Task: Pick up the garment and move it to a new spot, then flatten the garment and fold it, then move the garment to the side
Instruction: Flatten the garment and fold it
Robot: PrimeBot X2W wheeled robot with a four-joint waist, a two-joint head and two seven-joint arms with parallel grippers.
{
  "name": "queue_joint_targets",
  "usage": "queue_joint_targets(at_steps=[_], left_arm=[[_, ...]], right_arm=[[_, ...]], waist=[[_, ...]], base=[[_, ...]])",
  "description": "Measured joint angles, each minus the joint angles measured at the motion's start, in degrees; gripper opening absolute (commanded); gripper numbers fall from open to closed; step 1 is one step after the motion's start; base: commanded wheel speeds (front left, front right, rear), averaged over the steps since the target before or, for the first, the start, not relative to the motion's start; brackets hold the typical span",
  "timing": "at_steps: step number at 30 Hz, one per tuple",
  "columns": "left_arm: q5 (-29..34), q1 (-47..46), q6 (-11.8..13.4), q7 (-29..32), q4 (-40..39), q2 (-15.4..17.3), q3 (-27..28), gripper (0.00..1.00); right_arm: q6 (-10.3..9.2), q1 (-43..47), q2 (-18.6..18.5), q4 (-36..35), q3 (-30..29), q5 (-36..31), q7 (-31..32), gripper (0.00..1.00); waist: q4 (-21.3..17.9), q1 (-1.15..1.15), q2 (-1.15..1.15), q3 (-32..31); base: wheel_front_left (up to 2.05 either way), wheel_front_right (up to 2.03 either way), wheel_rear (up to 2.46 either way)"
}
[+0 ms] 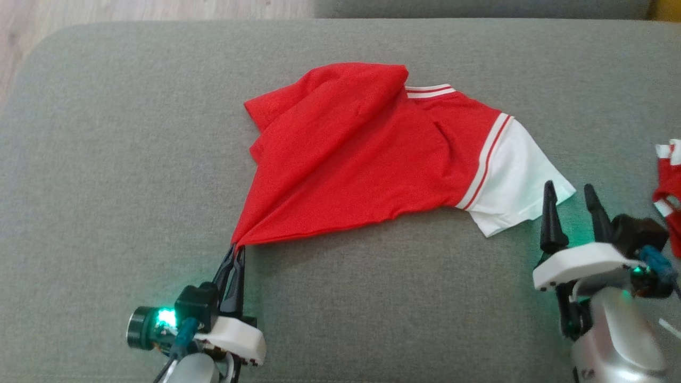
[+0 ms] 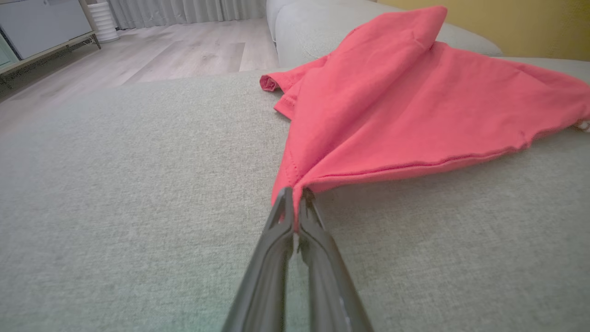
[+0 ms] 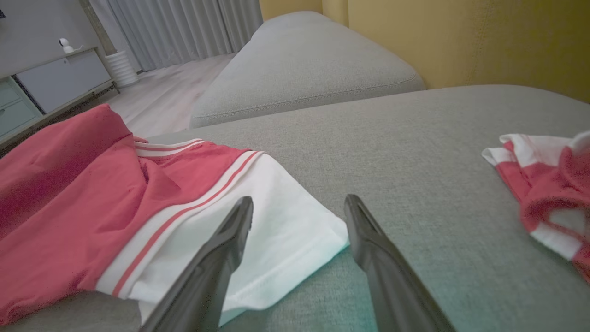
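- A red polo shirt (image 1: 362, 159) lies spread, partly doubled over itself, on the middle of a grey sofa cushion (image 1: 106, 159).
- Its striped collar (image 1: 431, 91) is at the far side, and a white sleeve (image 1: 516, 175) with red and white bands reaches out towards the robot's right.
- The left gripper (image 1: 237, 250) has its fingers pressed together on the shirt's near left corner. In the left wrist view the red cloth is pinched between the tips and the fabric fans out from that point.
- The right gripper (image 1: 569, 186) has its fingers spread apart and holds nothing. It is at the white sleeve's outer edge, one finger over the sleeve, the other over bare cushion.
- A second, bunched red and white garment (image 1: 670, 181) lies well off to the right on the same cushion.
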Motion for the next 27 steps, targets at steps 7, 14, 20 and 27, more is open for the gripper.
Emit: queue_joint_targets(at_steps=[7, 14, 20, 27], left_arm=[[1.13, -0.23, -1.19, 0.00, -0.11, -1.01, 0.74, 0.00], [1.63, -1.66, -2.18, 0.00, -0.05, -1.35, 0.78, 0.00], [2.01, -2.27, -2.70, 0.00, -0.02, -1.45, 1.27, 0.00], [2.49, -2.31, -2.67, 0.00, -6.01, -1.21, 5.72, 0.00]], right_arm=[[0.00, -4.95, -0.02, 7.10, -6.79, -9.12, 0.00, 1.00], [0.00, -9.60, -0.04, 16.55, -10.32, -14.08, -0.53, 1.00], [0.00, -12.45, -0.48, 18.87, -8.93, -12.44, -0.81, 0.00], [0.00, -9.04, -0.11, 3.54, -1.78, 4.80, -0.14, 0.00]], waist=[[0.90, 0.00, 0.00, 1.85], [1.42, 0.00, 0.00, 3.46], [1.80, 0.00, 0.00, 4.14], [0.94, 0.01, 0.00, 1.93]], base=[[0.00, 0.00, 0.00], [0.00, 0.00, 0.00], [0.00, 0.00, 0.00], [0.00, 0.00, 0.00]])
